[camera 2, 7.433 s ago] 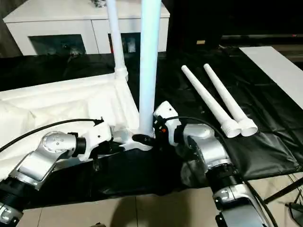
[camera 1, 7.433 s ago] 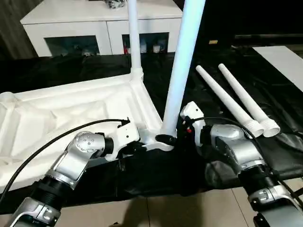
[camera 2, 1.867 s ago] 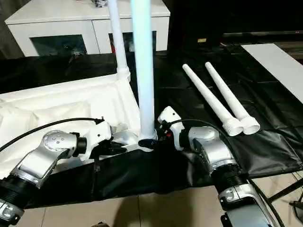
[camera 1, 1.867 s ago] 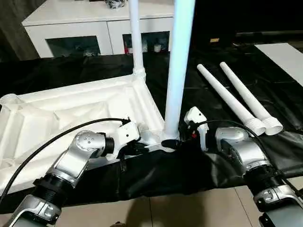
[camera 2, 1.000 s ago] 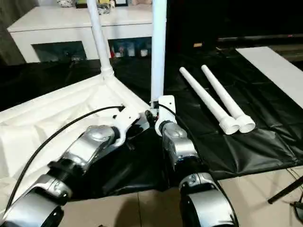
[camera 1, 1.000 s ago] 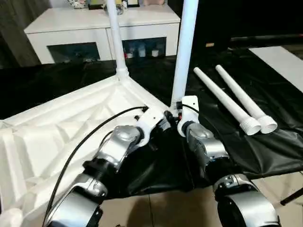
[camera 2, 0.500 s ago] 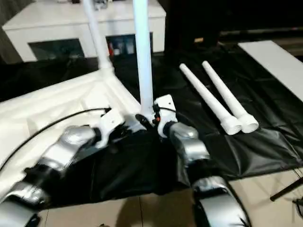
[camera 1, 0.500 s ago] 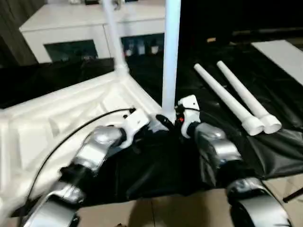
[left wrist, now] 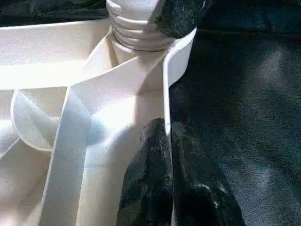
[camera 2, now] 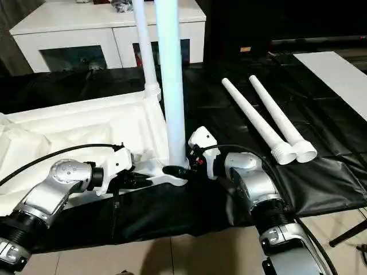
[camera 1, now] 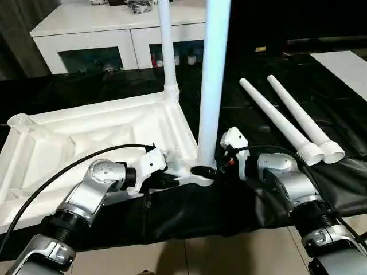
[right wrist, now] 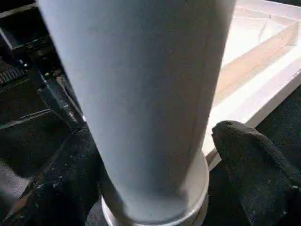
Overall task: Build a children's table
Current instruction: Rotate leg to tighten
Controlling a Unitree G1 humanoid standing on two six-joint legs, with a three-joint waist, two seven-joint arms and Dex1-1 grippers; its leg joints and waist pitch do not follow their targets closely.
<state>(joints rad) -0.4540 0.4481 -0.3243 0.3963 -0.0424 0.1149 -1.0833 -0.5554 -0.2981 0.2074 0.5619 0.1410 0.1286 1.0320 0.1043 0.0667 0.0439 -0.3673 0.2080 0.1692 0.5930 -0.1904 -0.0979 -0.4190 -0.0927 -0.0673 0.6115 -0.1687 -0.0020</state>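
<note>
The children's table lies upside down: its white ribbed tabletop rests on a black sheet. One leg stands upright in the far corner socket. A second leg stands in the near corner socket. My left gripper is shut on the tabletop's near rim, just left of that socket; the left wrist view has the two fingers pinching the thin edge wall. My right gripper is open around the near leg's base, one finger standing slightly off it. Two loose legs lie to the right.
A white glass-door cabinet stands behind the work. The black sheet hangs over the front edge above tiled floor. A white board lies at the far right.
The head camera has swung about and settled again. The tabletop, the other legs and both grippers keep their places relative to each other, but the near leg's top has tilted to the left.
</note>
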